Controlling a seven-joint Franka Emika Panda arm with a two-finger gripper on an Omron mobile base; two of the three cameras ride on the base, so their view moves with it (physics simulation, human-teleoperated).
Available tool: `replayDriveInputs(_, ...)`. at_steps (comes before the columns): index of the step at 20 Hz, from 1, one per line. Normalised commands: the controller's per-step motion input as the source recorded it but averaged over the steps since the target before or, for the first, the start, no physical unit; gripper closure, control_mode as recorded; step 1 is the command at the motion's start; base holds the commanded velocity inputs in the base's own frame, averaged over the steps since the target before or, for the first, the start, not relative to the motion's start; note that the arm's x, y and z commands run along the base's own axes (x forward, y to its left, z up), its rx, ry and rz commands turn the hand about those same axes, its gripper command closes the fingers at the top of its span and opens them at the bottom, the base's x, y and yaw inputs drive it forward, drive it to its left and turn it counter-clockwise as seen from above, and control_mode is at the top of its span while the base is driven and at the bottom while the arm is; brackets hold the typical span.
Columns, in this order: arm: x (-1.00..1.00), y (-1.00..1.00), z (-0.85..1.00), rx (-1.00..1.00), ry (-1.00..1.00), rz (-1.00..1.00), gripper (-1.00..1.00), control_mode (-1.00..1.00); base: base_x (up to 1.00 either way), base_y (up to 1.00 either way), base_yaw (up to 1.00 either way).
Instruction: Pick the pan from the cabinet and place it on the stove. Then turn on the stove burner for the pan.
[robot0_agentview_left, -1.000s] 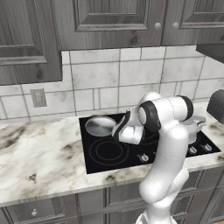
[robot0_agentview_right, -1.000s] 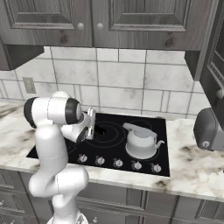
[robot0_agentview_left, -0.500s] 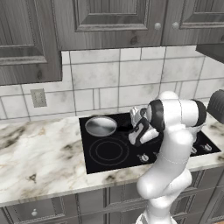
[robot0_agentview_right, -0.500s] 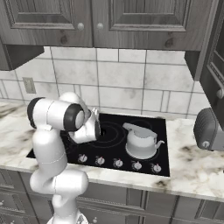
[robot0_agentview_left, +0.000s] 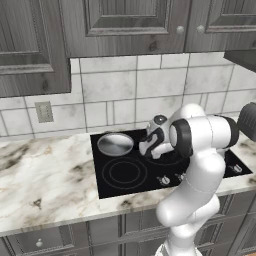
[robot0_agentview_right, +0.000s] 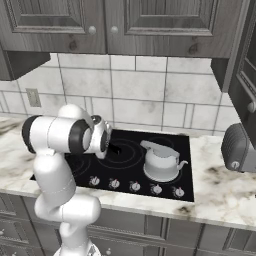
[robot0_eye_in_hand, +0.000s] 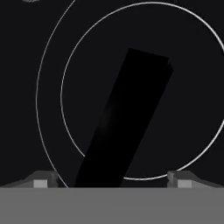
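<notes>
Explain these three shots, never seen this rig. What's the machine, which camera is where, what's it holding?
This is a rendered kitchen with a white robot arm on a mobile base. Two cameras ride on the base, behind the arm to its left and right. The third sits on the hand, looking along the gripper. On the black stove sit the silver pan, back left, and a kettle, right side. A toaster stands on the marble counter. The cabinet doors are shut. The gripper is open and holds nothing. The pan's black handle lies between its fingertips with gaps either side.
</notes>
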Motion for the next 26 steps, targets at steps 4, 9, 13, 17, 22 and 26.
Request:
replayDriveInputs(4,0.00,0.00,0.19,0.00,0.26,-0.04,-1.00,-1.00,0.00,0.00,0.00)
replayDriveInputs(9,0.00,0.00,0.17,0.00,0.20,-0.03,-1.00,-1.00,0.00,0.00,0.00)
replayDriveInputs(13,-0.09,0.00,0.14,0.00,0.13,-0.03,-1.00,-1.00,0.00,0.00,0.00)
replayDriveInputs(17,-0.20,0.00,0.12,0.00,0.08,-0.03,-1.00,-1.00,0.00,0.00,0.00)
replayDriveInputs(22,-0.37,0.00,0.15,0.00,0.01,-0.03,-1.00,-1.00,0.00,0.00,0.00)
replayDriveInputs(26,-0.43,0.00,0.19,0.00,-0.02,-0.03,-1.00,-1.00,0.00,0.00,0.00)
